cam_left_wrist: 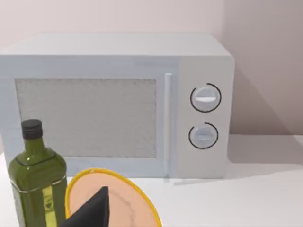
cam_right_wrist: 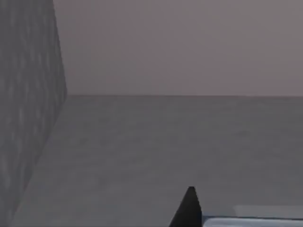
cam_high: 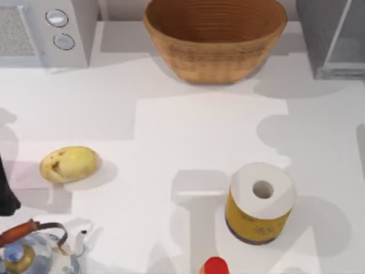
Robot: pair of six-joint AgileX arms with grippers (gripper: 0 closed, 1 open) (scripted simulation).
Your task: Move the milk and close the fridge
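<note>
right wrist view puts the right gripper [cam_right_wrist: 189,210] seemingly inside the large dark-grey boxy fridge [cam_high: 319,34] at 1 o'clock, a pale-blue sliver beside it maybe the small blue-topped milk carton [cam_right_wrist: 255,220], either arm's grip i cannot tell, left gripper [cam_high: 7,197] parked at 9 o'clock, next comes backing out and shutting the door.

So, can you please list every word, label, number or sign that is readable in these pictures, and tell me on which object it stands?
No text can be read anywhere.
Paper roll: small dark marks on its yellow wrapper, too blurred to read.
Olive oil bottle: a yellow label strip with a small emblem, too small to read.
Microwave: two round knobs, no numbers or words visible on them.
Teapot, potato, basket: no writing.
</note>
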